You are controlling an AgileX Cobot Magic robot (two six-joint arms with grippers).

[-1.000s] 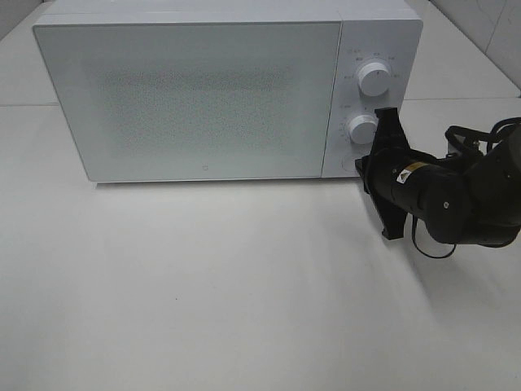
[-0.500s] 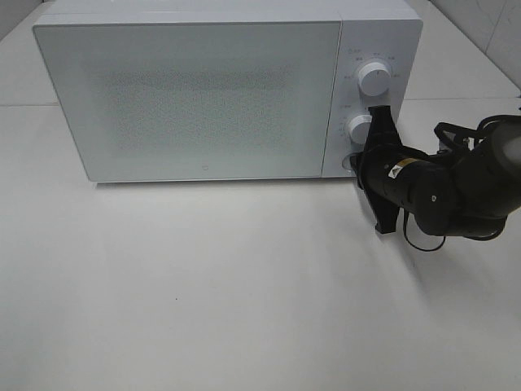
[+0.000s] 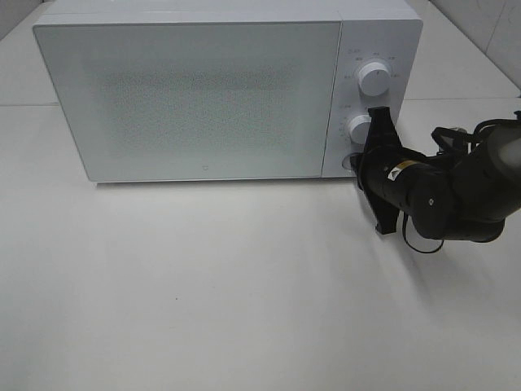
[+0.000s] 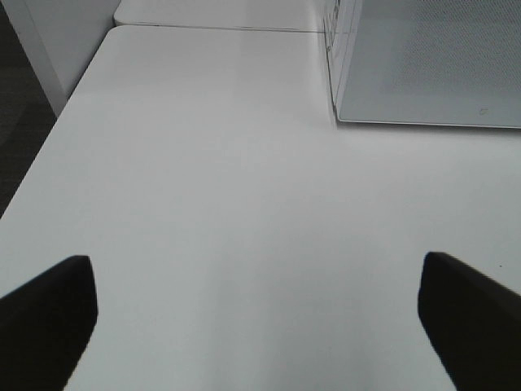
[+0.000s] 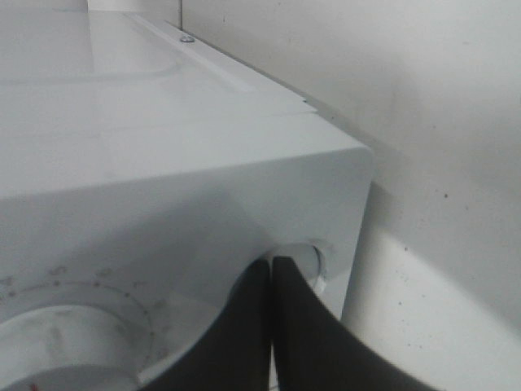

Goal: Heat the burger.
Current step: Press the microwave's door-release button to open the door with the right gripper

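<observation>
No burger shows in any view. It is not on the bare white table (image 3: 203, 285), and whether it sits inside the oven cannot be told, because the door is opaque.

A white microwave (image 3: 195, 16) fills the upper part of the overhead frame. Its large speckled door (image 3: 195, 98) is shut flush. At the right of the door is a narrow control strip with an upper knob (image 3: 374, 79), a lower knob (image 3: 361, 129) and, just beneath them, a round button (image 5: 308, 262) at the strip's bottom corner.

The black right gripper (image 3: 356, 166) reaches in from the right edge of the frame. Its two fingers are pressed together with nothing between them. In the right wrist view their joined tips rest at or against that button, with the lower knob's dial beside them.

The left gripper (image 4: 254, 265) is out of the overhead frame. In its own wrist view its fingers (image 4: 49, 314) stand wide apart over empty tabletop, and the microwave's corner is well apart from them.

The step in hand looks like pressing the button under the knobs, probably the door release, though it could be a start control. The next move seems to call for a firm, straight push without slipping onto the lower knob. If the door then springs out, the arm will need to clear its swing.
</observation>
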